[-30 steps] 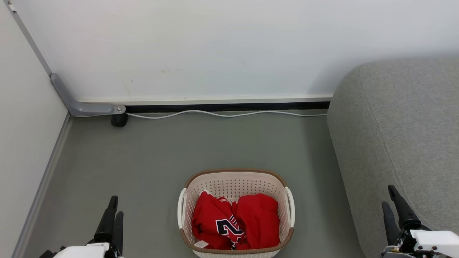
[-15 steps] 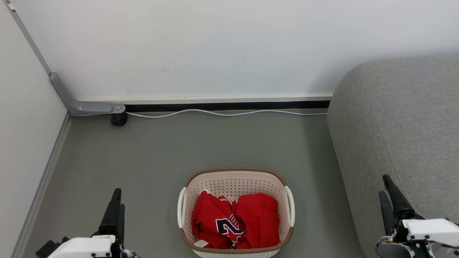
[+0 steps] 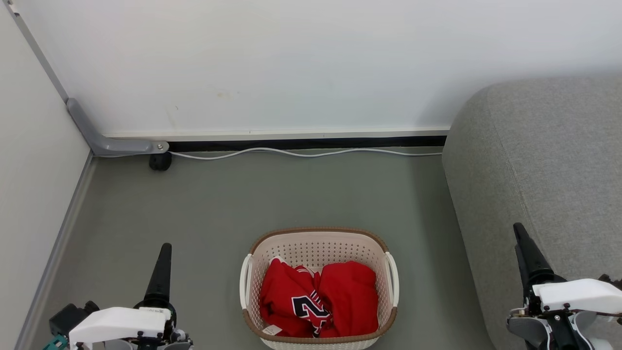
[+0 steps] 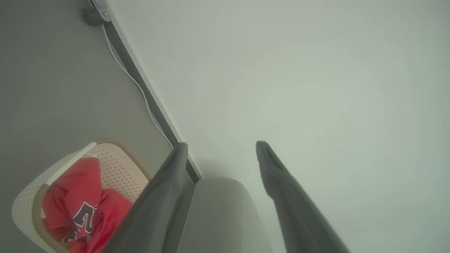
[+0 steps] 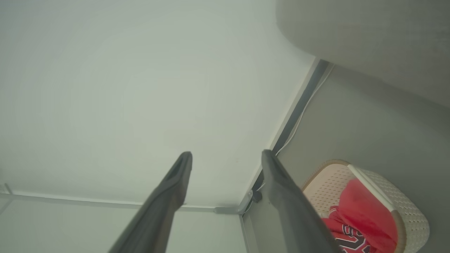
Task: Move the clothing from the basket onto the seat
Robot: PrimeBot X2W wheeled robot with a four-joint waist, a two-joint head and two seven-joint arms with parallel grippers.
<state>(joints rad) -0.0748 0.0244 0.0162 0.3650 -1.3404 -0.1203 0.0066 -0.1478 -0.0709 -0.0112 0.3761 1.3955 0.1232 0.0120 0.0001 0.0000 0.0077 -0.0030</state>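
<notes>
The cream basket [image 3: 316, 249] stands on the grey floor, low in the middle of the head view. In it lie the clothing: a red jersey [image 3: 286, 299] with a navy-and-white number on the left and a plain red garment [image 3: 352, 294] on the right. The grey seat [image 3: 544, 170] fills the right side. My left gripper [image 3: 165, 250] hovers left of the basket, my right gripper [image 3: 519, 229] over the seat's edge. The left gripper [image 4: 222, 144] and the right gripper [image 5: 226, 154] are both open, with nothing between the fingers. The basket [image 4: 24, 211] and the basket [image 5: 411, 218] sit at the lower corners of the wrist views.
A white cable [image 3: 301, 153] runs along the foot of the back wall. A grey bracket [image 3: 112, 145] with a black foot [image 3: 159, 161] sits in the far left corner. A pale partition [image 3: 34, 194] closes the left side. Bare floor [image 3: 218, 204] lies beyond the basket.
Both grippers have risen higher in the head view and turned, so each pair of fingers now lines up edge-on. Basket and clothing have stayed put.
</notes>
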